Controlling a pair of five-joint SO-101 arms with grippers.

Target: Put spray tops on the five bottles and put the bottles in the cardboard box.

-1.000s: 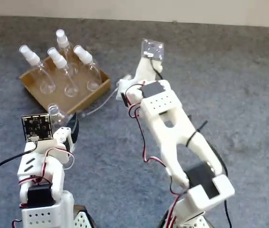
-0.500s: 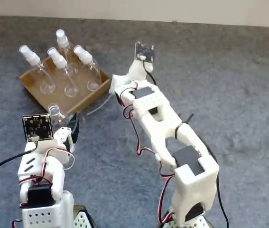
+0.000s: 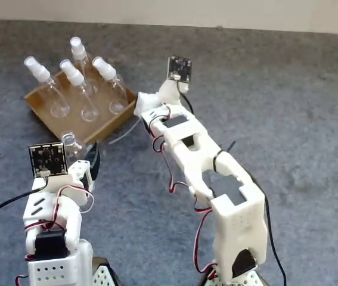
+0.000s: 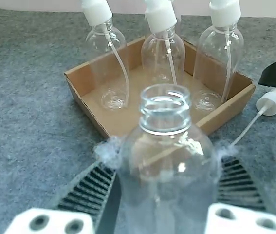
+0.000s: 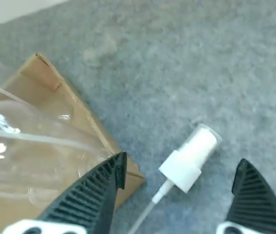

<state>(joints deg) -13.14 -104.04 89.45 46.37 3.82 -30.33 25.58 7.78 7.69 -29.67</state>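
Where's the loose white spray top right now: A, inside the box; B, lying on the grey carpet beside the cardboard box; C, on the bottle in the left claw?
B: the white plastic spray top lies on the grey carpet just outside the brown cardboard box, by the open right claw.

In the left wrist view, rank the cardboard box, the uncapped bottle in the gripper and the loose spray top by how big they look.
Largest, too alike to rank: uncapped bottle and cardboard box; the bottle sits right at the camera, which inflates it.
Smallest: loose spray top.
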